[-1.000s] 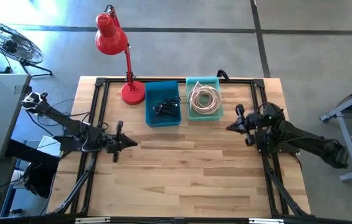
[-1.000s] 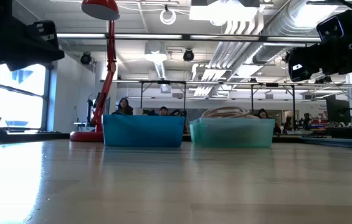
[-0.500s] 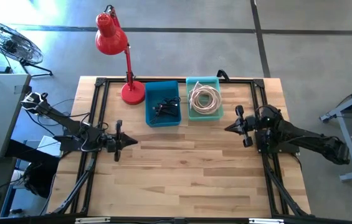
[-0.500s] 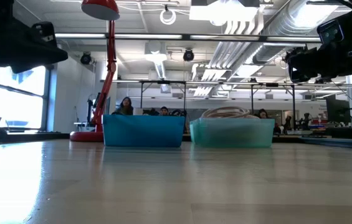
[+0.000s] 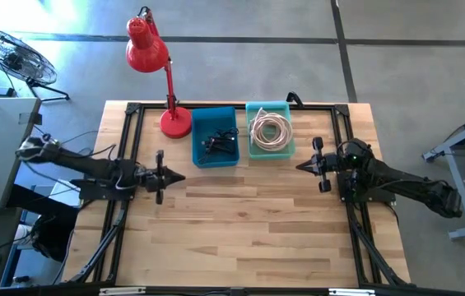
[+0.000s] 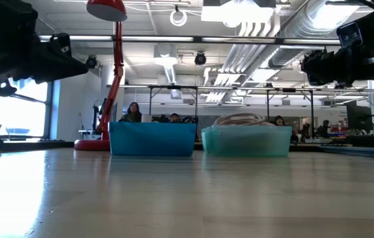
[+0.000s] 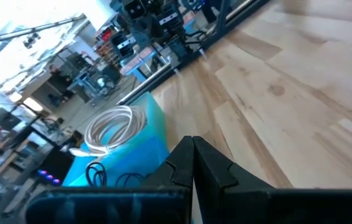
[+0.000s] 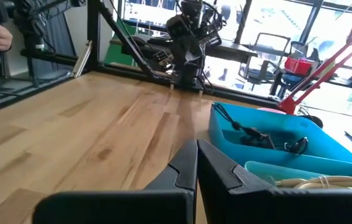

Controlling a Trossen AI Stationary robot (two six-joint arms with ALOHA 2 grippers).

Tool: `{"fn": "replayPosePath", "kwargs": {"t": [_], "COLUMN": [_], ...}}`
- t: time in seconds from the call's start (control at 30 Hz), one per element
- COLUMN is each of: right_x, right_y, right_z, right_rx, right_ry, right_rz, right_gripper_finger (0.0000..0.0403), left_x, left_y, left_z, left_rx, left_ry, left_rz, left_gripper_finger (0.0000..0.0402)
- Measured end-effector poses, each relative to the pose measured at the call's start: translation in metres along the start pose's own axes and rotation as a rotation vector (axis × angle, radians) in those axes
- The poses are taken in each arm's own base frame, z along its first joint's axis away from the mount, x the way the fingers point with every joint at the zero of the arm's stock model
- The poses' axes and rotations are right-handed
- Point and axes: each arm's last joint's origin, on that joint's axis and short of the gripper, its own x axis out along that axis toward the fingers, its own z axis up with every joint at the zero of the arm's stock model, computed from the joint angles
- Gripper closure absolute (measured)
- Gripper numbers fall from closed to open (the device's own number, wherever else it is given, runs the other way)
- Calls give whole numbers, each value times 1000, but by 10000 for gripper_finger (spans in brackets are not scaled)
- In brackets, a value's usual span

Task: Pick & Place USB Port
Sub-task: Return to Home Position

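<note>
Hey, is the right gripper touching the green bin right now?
Apart. The low view shows the right gripper hanging well above the green bin and off to its side; the high view shows bare table wood between them.

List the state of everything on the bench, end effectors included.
Left end effector: shut, empty, above the table.
Right end effector: shut, empty, above the table.
Blue bin: upright, holds the black USB cable.
Green bin: upright, holds the white coiled cable.
Red desk lamp: upright beside the blue bin; lit or not, cannot tell.
</note>
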Motion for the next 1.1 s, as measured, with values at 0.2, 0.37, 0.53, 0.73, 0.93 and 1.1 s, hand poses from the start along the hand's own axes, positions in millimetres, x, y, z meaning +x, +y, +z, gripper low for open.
{"fn": "replayPosePath", "kwargs": {"t": [0.2, 0.37, 0.53, 0.73, 0.93, 1.1], "right_x": [-1, -4, -6, -7, -7, -6], "right_y": [-3, -6, -10, -11, -14, -12], "right_z": [0, 1, 7, 5, -2, -3], "right_rx": [-38, -10, 15, 45, 97, 126], "right_ry": [4, -9, -20, -11, 12, 24], "right_rz": [-42, -44, -25, -40, -170, -153], "right_gripper_finger": [403, 403, 403, 403, 403, 403], "left_x": [4, 4, 4, 4, 4, 4], "left_y": [15, 21, 25, 25, 25, 25], "left_z": [-12, -17, -19, -19, -19, -19], "left_rx": [-25, -35, -57, -71, -70, -70], "left_ry": [21, -1, -6, -11, -18, -19], "left_rz": [16, -14, -15, -23, -31, -32], "left_gripper_finger": [401, 401, 401, 401, 401, 401]}}
